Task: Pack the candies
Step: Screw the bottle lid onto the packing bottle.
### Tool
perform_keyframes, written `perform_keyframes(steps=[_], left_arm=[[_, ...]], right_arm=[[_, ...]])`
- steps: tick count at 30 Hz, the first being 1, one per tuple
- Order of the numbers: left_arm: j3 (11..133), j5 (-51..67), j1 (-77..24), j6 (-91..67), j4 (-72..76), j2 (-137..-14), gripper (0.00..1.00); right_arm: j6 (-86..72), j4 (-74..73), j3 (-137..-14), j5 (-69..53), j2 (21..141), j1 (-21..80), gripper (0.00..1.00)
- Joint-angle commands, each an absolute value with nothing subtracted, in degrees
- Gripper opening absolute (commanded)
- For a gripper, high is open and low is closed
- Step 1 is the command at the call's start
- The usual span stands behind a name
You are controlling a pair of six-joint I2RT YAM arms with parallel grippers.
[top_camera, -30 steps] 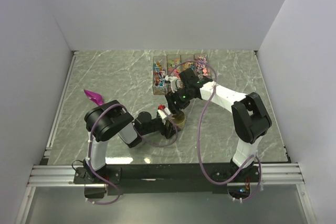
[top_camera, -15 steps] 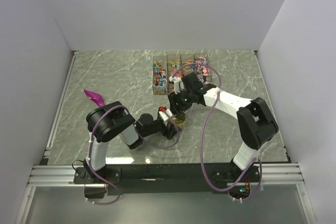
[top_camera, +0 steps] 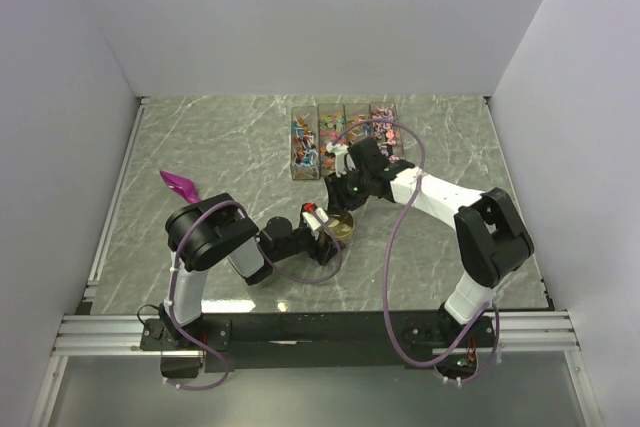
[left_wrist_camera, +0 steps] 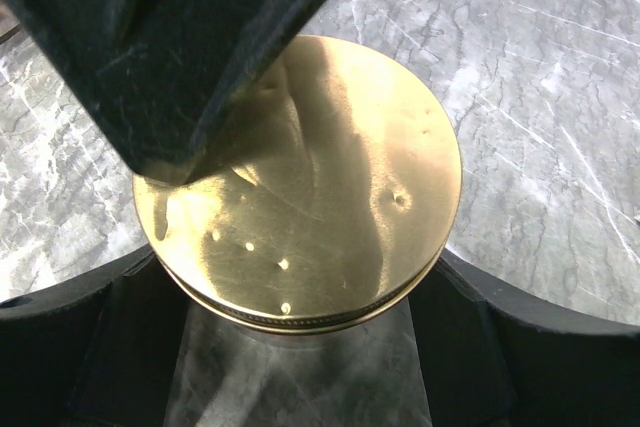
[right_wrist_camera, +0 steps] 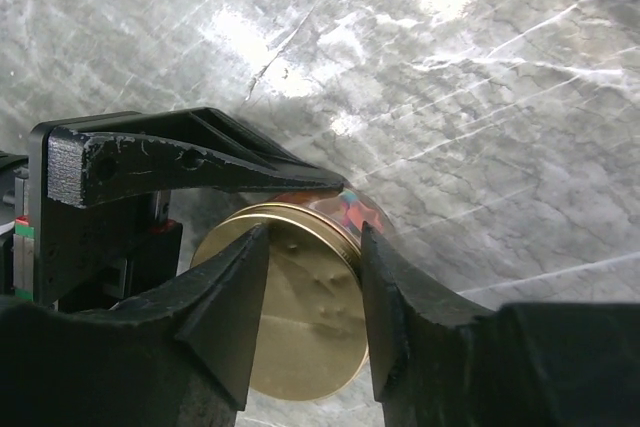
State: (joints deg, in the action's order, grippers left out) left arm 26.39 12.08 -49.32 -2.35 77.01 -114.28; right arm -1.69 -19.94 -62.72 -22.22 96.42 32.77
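Observation:
A glass jar with a gold lid [top_camera: 342, 226] stands on the table in front of my left arm. My left gripper [top_camera: 328, 235] is shut on the jar below the lid; its jaws press both sides in the left wrist view [left_wrist_camera: 300, 332]. Candies [right_wrist_camera: 353, 209] in mixed colours show through the glass under the lid [right_wrist_camera: 300, 317]. My right gripper [right_wrist_camera: 310, 287] hovers just above the lid with its jaws apart and holds nothing; it also shows in the top view [top_camera: 342, 207]. More candies fill clear trays [top_camera: 340, 132] at the back.
A magenta scoop [top_camera: 178, 184] lies at the left of the marble table. My right arm's finger [left_wrist_camera: 150, 47] looms over the lid in the left wrist view. White walls close in the table on three sides.
My right arm's elbow has swung to the right and its wrist has turned, while its gripper stays over the jar lid. My left gripper holds the jar in the same place.

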Motion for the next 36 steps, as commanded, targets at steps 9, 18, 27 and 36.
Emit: perform_keyframes(steps=[9,18,27,36], left_arm=[[28.0,4.8,-48.6,-4.7,83.9,-114.7,0.48],[28.2,0.2,-48.6,-7.3,81.3,-113.5,0.35],[29.1,-1.8,-48.6,-8.6,80.1,-113.1,0.33],[28.1,-0.4,-48.6,-8.1,82.8,-113.8,0.34]], right_arm=[[-3.7,-27.0,-56.3,-19.6,93.3,33.2,0.36],[-10.4,-28.0,-49.2,-22.9,88.4,33.2,0.27],[-18.1,-25.7,-40.1,-27.3,80.8,36.7,0.17],[-19.8,-29.0,-40.2,-23.5,71.5,34.4,0.16]])
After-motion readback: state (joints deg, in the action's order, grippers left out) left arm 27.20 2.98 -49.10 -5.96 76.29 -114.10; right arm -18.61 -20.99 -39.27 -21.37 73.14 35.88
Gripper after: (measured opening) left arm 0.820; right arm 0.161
